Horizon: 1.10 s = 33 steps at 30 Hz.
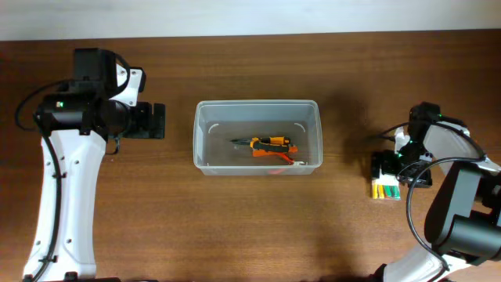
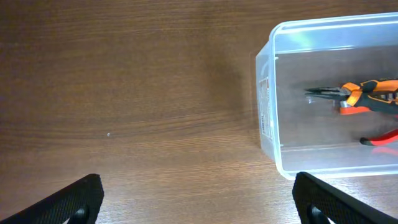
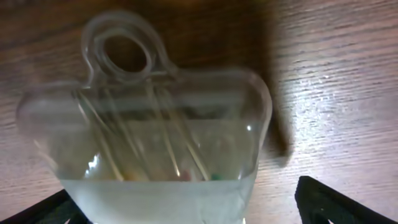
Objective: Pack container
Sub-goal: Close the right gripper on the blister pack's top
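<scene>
I see the container (image 1: 257, 160) standing open-topped in the middle of the desk (image 1: 250, 235), between my two arms. Inside it lie pliers (image 1: 272, 143) with orange and black grips, jaws pointing left, and a red-handled tool (image 1: 280, 160) just beside them against the near wall.

My left hand (image 1: 156, 121) sits near the container's left end without touching it. In the left wrist view the hand (image 2: 198, 186) is spread wide over bare wood, with nothing between its fingers, and the container (image 2: 268, 118) is off to the right.

My right hand (image 1: 389, 176) is well apart from the container, on the far right of the desk, over a small clear case (image 1: 386, 188) of yellow-green bits. The right wrist view is blurred, but this hand (image 3: 186, 193) is spread wide too. The case (image 3: 149, 137) lies between its fingers, hanging loop toward the camera. The finger (image 3: 339, 202) at the view's right edge stands clear of the case. I cannot tell whether the other one touches it.
</scene>
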{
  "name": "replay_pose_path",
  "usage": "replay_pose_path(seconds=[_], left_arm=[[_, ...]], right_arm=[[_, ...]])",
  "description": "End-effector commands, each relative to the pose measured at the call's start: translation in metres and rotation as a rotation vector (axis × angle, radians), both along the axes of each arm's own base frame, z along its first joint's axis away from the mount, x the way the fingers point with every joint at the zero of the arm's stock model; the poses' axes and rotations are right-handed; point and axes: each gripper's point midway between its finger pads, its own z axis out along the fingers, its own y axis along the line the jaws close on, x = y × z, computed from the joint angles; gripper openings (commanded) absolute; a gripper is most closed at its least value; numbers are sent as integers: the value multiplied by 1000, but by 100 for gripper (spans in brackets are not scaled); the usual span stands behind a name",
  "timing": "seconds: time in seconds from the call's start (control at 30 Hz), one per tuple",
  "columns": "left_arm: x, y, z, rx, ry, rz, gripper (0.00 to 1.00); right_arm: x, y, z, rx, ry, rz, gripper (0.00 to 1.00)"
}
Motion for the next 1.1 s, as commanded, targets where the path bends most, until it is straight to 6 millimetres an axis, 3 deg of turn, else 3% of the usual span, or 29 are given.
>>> replay_pose_path(seconds=[0.0, 0.53, 1.07], left_arm=[[3, 2, 6, 4, -18, 3, 99], [3, 2, 6, 4, -18, 3, 99], [3, 2, 6, 4, -18, 2, 99]], right_arm=[[-3, 2, -3, 4, 11, 13, 99], [5, 19, -3, 40, -12, 96, 99], [3, 11, -3, -6, 3, 104, 98]])
